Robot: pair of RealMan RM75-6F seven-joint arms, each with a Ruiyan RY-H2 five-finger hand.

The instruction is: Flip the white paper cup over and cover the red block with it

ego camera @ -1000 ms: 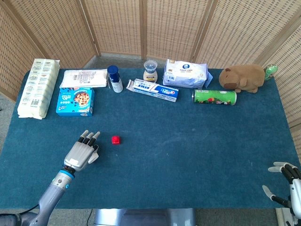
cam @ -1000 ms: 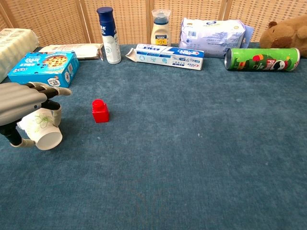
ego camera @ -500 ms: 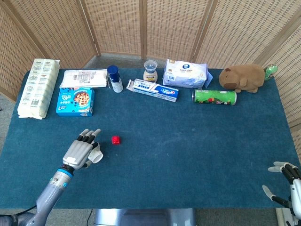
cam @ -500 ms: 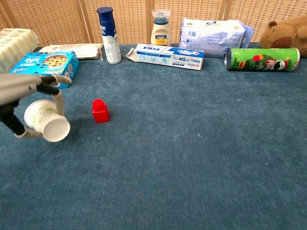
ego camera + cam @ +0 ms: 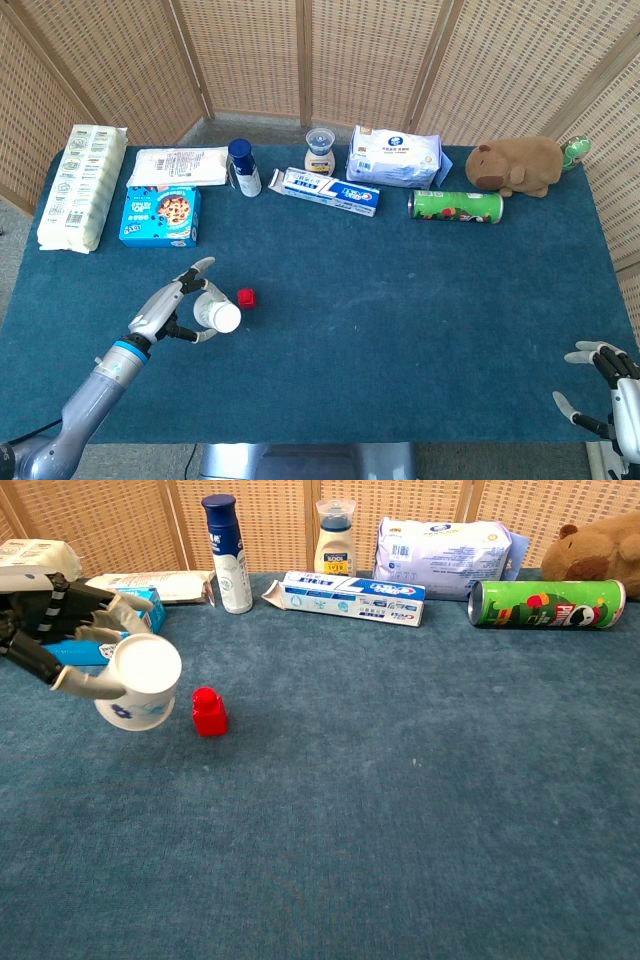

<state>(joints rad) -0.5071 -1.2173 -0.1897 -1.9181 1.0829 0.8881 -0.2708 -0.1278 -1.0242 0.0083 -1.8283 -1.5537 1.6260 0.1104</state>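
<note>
The white paper cup [image 5: 140, 680] [image 5: 216, 314] is held tilted by my left hand [image 5: 62, 630] [image 5: 168, 309], its flat white bottom turned up toward the camera and its mouth pointing down and away. It hangs just left of the red block [image 5: 209, 712] [image 5: 246, 297], which stands on the blue cloth, uncovered. The cup and block look a finger's width apart. My right hand [image 5: 606, 385] rests at the table's front right corner with fingers spread and nothing in it.
Along the back stand a blue cookie box [image 5: 160, 216], a blue-capped bottle [image 5: 227, 553], a toothpaste box [image 5: 345, 596], a small jar [image 5: 335, 538], a wipes pack [image 5: 442, 544], a green can [image 5: 545, 603] on its side and a plush animal [image 5: 518, 164].
My left hand has lifted and rolled the cup, so its bottom now faces up, and carried it right, closer to the red block. The right hand has barely moved.
</note>
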